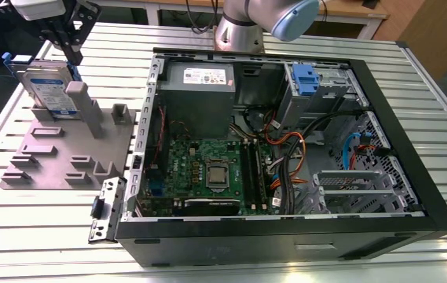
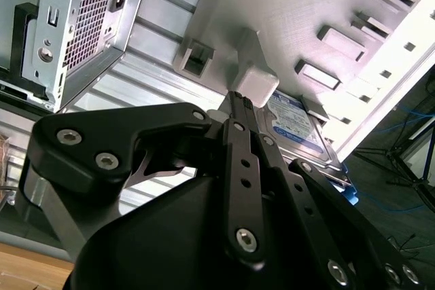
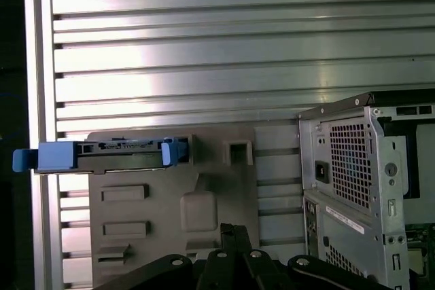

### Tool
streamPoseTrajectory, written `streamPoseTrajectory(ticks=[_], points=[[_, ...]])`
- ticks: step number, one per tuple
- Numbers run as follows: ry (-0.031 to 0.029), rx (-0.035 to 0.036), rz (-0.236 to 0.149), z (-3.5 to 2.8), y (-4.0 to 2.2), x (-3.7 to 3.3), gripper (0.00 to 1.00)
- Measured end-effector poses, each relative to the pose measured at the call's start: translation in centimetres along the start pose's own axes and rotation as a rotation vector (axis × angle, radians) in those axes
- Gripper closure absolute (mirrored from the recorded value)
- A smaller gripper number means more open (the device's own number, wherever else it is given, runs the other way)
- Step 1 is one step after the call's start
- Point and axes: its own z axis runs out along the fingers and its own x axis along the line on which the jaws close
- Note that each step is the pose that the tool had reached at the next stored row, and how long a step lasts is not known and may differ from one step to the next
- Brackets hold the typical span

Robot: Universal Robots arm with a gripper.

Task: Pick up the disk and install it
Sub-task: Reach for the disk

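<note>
The disk (image 1: 50,88) stands on edge in a slot of the grey fixture plate (image 1: 58,159) at the exterior view's left, silver with a white-and-blue label and a blue bracket. In the first wrist view I look down on the disk's (image 3: 109,154) top edge with its blue bracket ends. The second wrist view shows the disk's (image 2: 299,123) label face behind a grey post (image 2: 258,79). My gripper (image 1: 72,56) hangs just above the fixture, beside the disk's top corner and not touching it. The gripper (image 2: 234,96) (image 3: 234,227) has its black fingers together with nothing between them.
An open computer case (image 1: 286,230) lies at the exterior view's right of the fixture. Inside are a grey power supply (image 1: 199,88), a motherboard (image 1: 207,171) and a metal drive cage with a blue tab (image 1: 305,79). The ribbed aluminium table (image 1: 42,236) surrounds both.
</note>
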Motion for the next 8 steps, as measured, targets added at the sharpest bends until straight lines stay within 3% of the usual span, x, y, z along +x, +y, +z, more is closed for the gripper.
streamPoseTrajectory(ticks=[8], points=[[0.0, 0.0, 0.0, 0.0, -0.01, 0.35, 0.89]])
